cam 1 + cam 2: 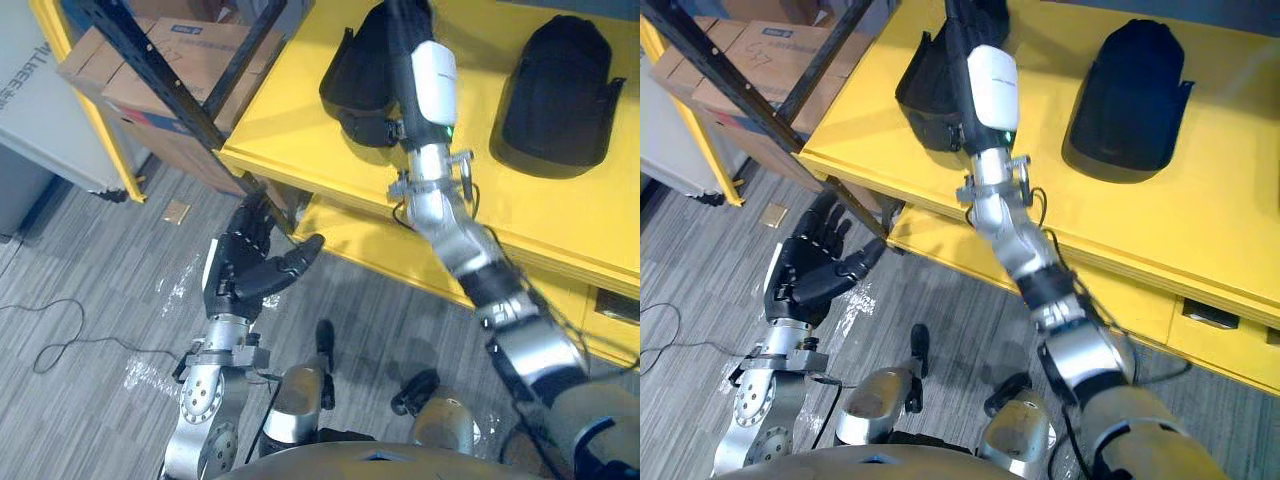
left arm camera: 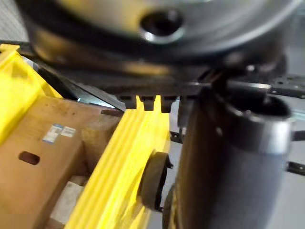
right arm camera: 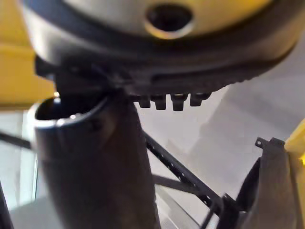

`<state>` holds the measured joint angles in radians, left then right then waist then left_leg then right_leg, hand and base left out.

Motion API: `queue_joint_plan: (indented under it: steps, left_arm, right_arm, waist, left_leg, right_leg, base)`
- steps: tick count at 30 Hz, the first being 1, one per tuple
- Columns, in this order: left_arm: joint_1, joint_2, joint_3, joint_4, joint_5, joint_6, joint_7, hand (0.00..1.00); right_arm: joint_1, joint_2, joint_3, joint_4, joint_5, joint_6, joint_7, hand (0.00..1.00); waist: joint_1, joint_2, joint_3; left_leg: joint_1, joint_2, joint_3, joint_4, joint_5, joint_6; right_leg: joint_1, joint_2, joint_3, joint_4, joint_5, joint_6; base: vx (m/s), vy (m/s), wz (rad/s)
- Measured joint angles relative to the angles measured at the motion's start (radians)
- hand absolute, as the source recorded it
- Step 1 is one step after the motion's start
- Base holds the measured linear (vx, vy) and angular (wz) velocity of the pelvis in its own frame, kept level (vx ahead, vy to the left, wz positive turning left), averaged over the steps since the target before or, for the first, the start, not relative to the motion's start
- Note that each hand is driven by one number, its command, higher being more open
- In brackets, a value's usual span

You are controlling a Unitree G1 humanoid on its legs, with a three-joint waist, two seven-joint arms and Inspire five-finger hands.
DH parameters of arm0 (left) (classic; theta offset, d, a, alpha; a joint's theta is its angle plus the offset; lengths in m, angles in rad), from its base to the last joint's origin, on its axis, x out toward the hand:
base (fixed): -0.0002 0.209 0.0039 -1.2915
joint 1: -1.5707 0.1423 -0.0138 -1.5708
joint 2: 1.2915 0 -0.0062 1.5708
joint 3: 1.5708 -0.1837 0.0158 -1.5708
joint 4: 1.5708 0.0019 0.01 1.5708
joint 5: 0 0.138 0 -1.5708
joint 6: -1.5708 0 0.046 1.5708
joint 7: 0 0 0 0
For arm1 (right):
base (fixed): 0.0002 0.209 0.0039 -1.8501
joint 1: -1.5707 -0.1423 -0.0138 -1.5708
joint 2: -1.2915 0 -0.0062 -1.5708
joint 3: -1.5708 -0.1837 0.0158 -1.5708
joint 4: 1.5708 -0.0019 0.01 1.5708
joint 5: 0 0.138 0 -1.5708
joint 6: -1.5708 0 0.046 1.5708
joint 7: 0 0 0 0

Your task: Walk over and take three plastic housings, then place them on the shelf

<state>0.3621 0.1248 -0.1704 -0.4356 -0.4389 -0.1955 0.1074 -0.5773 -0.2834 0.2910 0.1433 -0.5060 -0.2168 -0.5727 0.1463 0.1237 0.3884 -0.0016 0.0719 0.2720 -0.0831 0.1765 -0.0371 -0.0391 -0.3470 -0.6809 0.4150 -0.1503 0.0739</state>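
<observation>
Right hand was cut off at the top of the head views, dark against the left housing on the yellow shelf; whether it gripped could not be told. Second housing sat well apart to the right, untouched. Left hand hung open, spread, below the shelf's front edge, over the floor.

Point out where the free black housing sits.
In the left eye view, the free housing lies on the yellow shelf, right of the robot's right arm, apart from the other housing.
</observation>
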Motion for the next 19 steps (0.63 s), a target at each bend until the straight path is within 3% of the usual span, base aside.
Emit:
queue_joint_plan:
  steps: [2,4,9,11,15,19]
  left_arm:
    - [0.0,0.0,0.026,0.006,0.017,-0.001,0.03,1.0]
    - [0.002,0.0,0.077,0.06,0.057,0.004,0.078,1.0]
    - [0.011,-0.018,0.239,0.222,0.092,0.042,0.115,1.0]
    - [0.012,-0.032,0.343,0.413,0.092,0.041,0.115,1.0]
    - [-0.001,-0.041,0.467,0.792,0.092,0.029,0.125,1.0]
    - [0.028,-0.079,0.485,0.964,0.091,0.011,0.09,1.0]
  right_arm:
    - [0.138,0.034,-0.029,-0.12,0.035,-0.014,0.0,1.0]
    - [0.342,0.058,-0.1,-0.245,0.084,-0.031,-0.002,1.0]
    - [0.598,0.085,-0.372,-0.383,0.088,-0.083,-0.031,1.0]
    - [0.696,0.101,-0.512,-0.409,0.091,-0.104,-0.046,1.0]
    - [0.835,0.123,-0.66,-0.322,0.192,-0.094,-0.034,1.0]
    - [0.959,0.198,-0.715,-0.07,0.347,-0.049,0.033,1.0]
  waist:
    - [-0.022,-0.02,-0.019]
    - [-0.048,-0.047,-0.086]
    - [-0.102,-0.069,-0.147]
    - [-0.134,-0.07,-0.192]
    - [-0.171,-0.081,-0.239]
    - [-0.181,-0.092,-0.259]
  left_leg:
    - [0.018,0.009,0.031,0.0,-0.009,-0.001]
    - [0.039,0.016,0.076,-0.001,-0.036,-0.005]
    - [0.08,0.037,0.158,-0.002,-0.072,-0.012]
    - [0.086,0.045,0.195,-0.004,-0.086,-0.019]
    - [0.114,0.062,0.252,-0.002,-0.1,-0.034]
    - [0.142,0.076,0.278,-0.003,-0.109,-0.046]
  right_leg:
    - [0.027,0.019,0.006,-0.042,0.019,0.005]
    - [0.046,0.052,0.035,-0.115,0.053,0.012]
    - [0.086,0.111,0.098,-0.255,0.129,0.018]
    - [0.095,0.139,0.129,-0.32,0.161,0.017]
    - [0.107,0.171,0.174,-0.376,0.187,0.011]
    - [0.127,0.185,0.196,-0.394,0.188,0.008]
  base:
    - [0.09,0.003,-0.27]
    - [0.1,0.033,-0.52]
    - [0.03,0.028,-0.5]
    - [0.02,0.0,-0.5]
    - [0.04,-0.022,-0.41]
    - [0.03,-0.01,-0.21]
